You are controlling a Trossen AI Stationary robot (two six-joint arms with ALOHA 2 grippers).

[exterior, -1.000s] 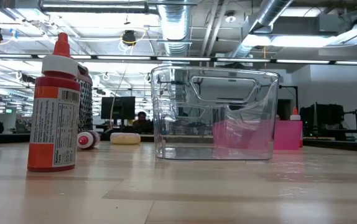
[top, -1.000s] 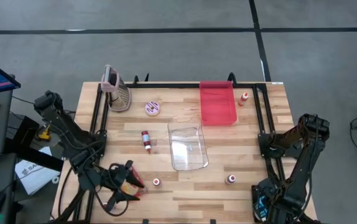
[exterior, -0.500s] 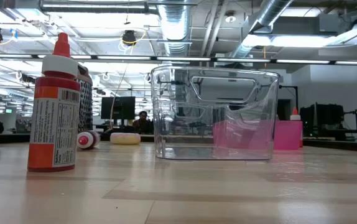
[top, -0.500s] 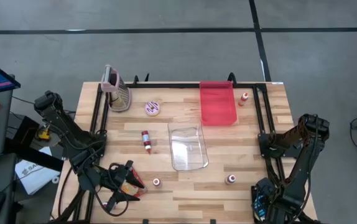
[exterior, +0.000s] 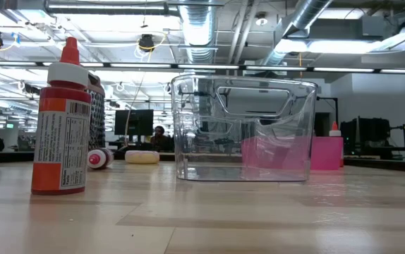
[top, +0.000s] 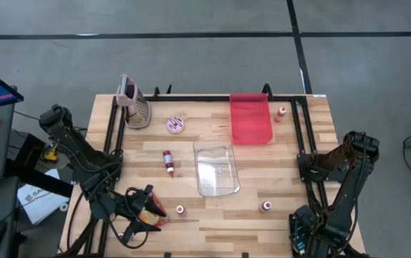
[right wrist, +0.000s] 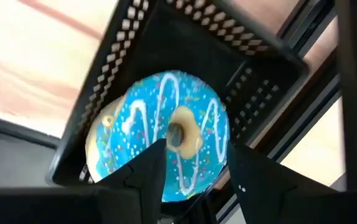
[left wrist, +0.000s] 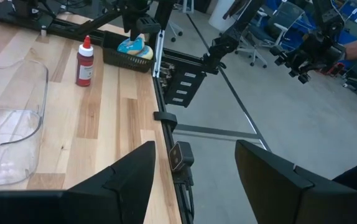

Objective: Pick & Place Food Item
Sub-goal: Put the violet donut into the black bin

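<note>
- Doughnut, blue-iced, lies in a black basket at the table's edge, right below the right gripper.
- Its fingers are opening above the doughnut.
- Left gripper waits, open and empty.

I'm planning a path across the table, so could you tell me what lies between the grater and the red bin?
Only the pink donut, nearer the grater than the red bin; the high view shows it.

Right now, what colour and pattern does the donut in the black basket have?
Blue icing with white zigzag lines and small sprinkles on the donut, in the black basket; right wrist view shows it best.
</note>
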